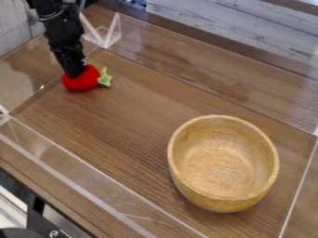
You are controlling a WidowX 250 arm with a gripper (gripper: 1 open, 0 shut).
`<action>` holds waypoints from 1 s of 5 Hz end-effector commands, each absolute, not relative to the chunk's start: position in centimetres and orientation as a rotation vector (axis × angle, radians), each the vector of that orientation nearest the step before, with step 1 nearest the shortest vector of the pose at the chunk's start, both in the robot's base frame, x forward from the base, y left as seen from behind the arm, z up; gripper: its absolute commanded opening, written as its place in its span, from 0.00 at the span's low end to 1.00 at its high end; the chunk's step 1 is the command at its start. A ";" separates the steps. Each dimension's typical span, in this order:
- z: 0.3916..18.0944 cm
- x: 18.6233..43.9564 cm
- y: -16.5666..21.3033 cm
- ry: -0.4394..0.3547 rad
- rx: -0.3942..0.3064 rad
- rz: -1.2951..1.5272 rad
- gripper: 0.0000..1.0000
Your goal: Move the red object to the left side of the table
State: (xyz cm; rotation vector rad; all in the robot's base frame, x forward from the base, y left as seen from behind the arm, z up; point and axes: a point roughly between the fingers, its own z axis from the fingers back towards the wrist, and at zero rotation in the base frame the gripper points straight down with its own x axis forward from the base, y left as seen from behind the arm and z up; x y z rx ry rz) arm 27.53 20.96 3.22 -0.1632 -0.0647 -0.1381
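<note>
Red and matte, the toy fruit [82, 80] is sitting near the far left corner of the table [149, 121], its small green leafy tip [104, 77] pointing toward the right; it is resting on the brown wood-grain surface, close to the low clear wall [25, 51] that is running along the left edge. Black and pointing straight down, the gripper [74, 67] is standing directly over the fruit; its fingers [70, 59] are drawn narrowly together and pinching the top of the fruit, so that the tips are touching the red skin and partly covering it; the exact line where the pads are meeting the fruit is too small to make out. Above the fingers the dark arm [58, 19] is rising out of the top edge of the view.

Pale and wooden, a large round bowl [225, 162] is sitting in the near right part of the table, well apart from the fruit and the gripper; it is standing upright and its inside is showing only bare wood grain. Clear walls are edging the table on the near side [87, 181] as well, catching streaks of light; beyond the far edge a pale plank surface [236, 23] is showing. At the far corner, just right of the arm, a clear upright panel piece [110, 33] is leaning beside the wall.
</note>
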 end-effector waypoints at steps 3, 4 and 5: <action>2.8 27.7 21.0 -0.067 -0.226 -0.064 0.00; 2.5 27.7 21.1 -0.061 -0.254 -0.041 0.00; 2.3 27.6 21.1 -0.056 -0.284 -0.019 0.00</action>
